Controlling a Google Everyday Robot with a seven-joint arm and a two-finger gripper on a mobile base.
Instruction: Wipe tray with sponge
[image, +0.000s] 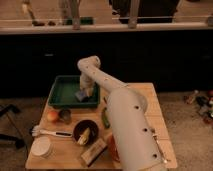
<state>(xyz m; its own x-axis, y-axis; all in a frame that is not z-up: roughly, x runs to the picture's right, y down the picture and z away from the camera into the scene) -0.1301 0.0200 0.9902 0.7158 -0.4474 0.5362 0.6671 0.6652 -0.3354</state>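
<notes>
The dark green tray (64, 90) sits at the back left of the wooden table. The small blue-grey sponge (81, 95) is held by my gripper inside the tray near its right front corner. My gripper (85, 91) reaches down from the white arm into the tray, holding the sponge. The arm hides part of the tray's right side.
In front of the tray lie an orange fruit (52, 116), a small dark cup (65, 116), a white brush (50, 132), a dark bowl (85, 132), a white cup (41, 147), a tan block with a dark top (94, 151) and a green vegetable (105, 118).
</notes>
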